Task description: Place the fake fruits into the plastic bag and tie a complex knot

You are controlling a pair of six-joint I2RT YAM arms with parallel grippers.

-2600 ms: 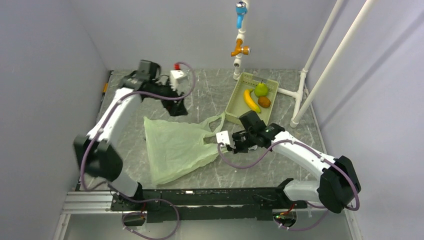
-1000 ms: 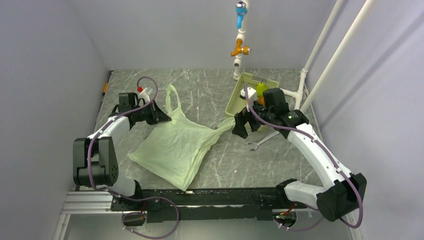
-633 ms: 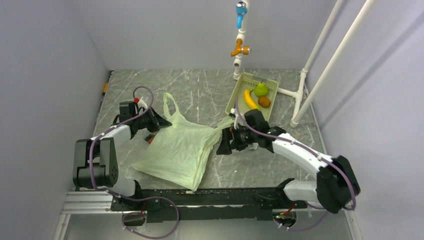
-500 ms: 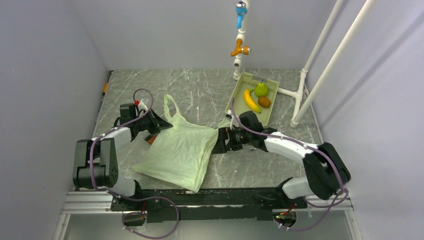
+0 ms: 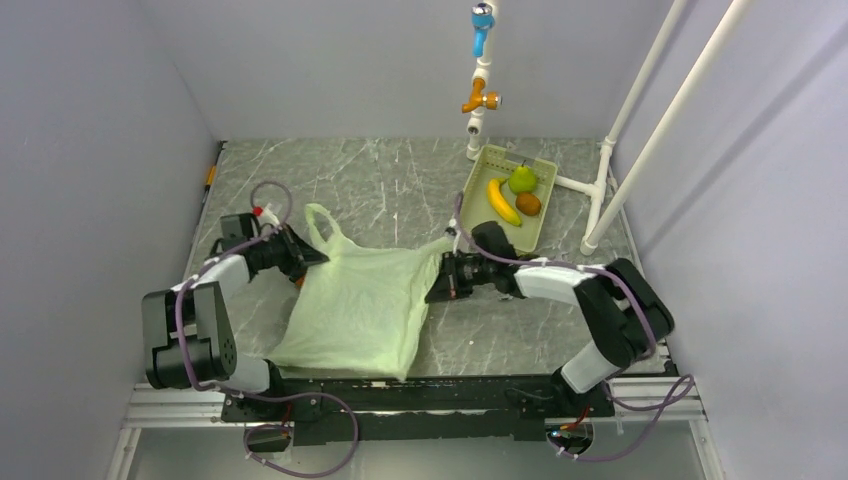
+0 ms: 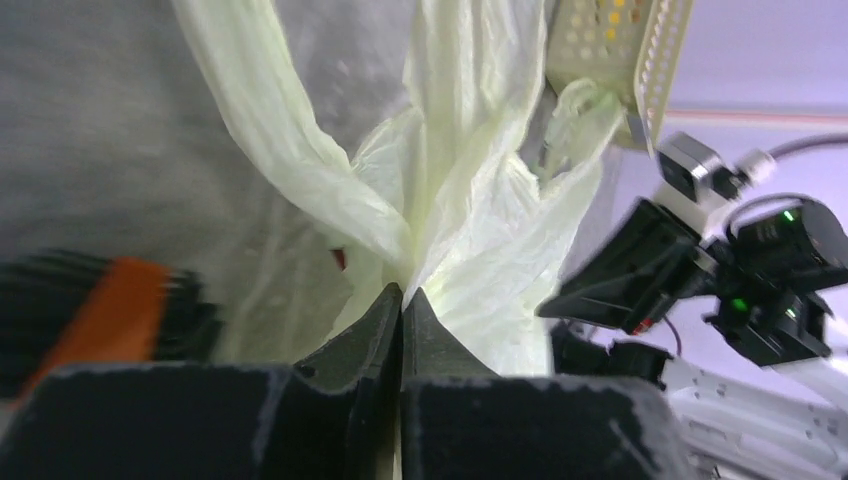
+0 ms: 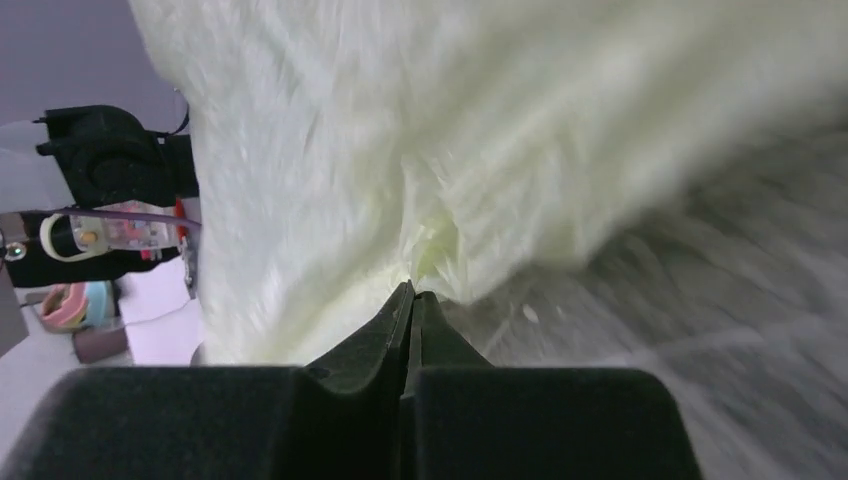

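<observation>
Low across the table (image 5: 400, 185), left pincer (image 5: 305, 258) and right pincer (image 5: 434, 292) gripping plastic bag (image 5: 360, 300).

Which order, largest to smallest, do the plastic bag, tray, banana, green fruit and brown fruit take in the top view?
1. plastic bag
2. tray
3. banana
4. green fruit and brown fruit: too alike to rank.
</observation>
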